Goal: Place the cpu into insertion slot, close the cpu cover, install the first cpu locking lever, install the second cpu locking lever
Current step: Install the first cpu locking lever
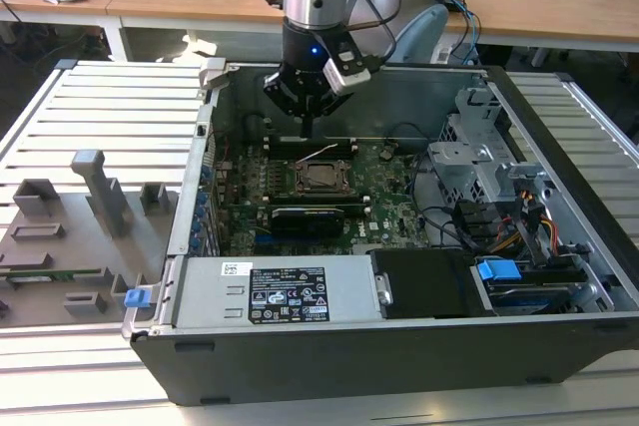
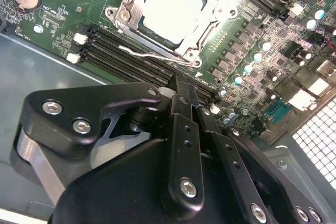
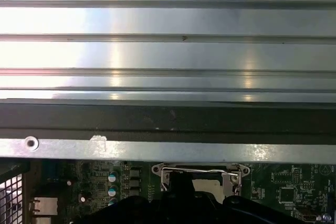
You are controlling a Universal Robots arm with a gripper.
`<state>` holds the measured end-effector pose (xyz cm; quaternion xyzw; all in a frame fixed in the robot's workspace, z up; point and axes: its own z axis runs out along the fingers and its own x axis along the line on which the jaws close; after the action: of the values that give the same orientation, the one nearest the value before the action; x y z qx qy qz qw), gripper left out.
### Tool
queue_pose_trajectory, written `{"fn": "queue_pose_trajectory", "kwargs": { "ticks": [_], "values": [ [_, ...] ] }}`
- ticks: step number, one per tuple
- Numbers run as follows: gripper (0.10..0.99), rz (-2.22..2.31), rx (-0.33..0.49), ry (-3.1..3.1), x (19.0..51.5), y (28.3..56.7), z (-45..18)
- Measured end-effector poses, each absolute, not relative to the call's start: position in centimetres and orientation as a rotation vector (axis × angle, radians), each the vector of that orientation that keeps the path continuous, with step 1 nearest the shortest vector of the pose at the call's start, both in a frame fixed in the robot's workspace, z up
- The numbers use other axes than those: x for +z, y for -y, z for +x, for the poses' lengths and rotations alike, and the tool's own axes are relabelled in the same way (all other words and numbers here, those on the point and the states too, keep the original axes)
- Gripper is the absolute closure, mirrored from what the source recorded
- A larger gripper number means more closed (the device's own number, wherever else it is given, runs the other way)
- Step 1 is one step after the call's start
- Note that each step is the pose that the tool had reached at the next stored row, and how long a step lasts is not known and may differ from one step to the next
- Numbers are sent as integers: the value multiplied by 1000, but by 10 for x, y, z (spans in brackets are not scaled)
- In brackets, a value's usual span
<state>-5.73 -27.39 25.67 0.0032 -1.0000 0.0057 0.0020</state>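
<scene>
Jaws closed and empty, poised over the raised locking lever beside the loaded CPU socket.

The jaws stand closed, fingers together with nothing between them; the gripper [image 1: 308, 125] hangs over the far edge of the insertion slot [image 1: 321, 176] in the exterior view. In the second wrist view the fingertips [image 2: 181, 88] sit just beside the hinged end of a thin wire locking lever [image 2: 157, 56], which runs along the socket's near edge, its long axis crosswise to the fingers. Beyond the lever lies the cpu [image 2: 170, 8], seated flat in the slot with its pale metal top exposed through the cut-out of the cpu cover [image 2: 212, 15], which appears lowered around it. The motherboard [image 2: 58, 17] surrounds the socket inside the computer case [image 1: 559, 207].
</scene>
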Motion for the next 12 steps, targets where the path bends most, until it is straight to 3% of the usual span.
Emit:
{"fn": "queue_pose_trajectory", "kwargs": {
  "ticks": [12],
  "values": [
    [980,12,18,3138,247,274,-61]
  ]
}}
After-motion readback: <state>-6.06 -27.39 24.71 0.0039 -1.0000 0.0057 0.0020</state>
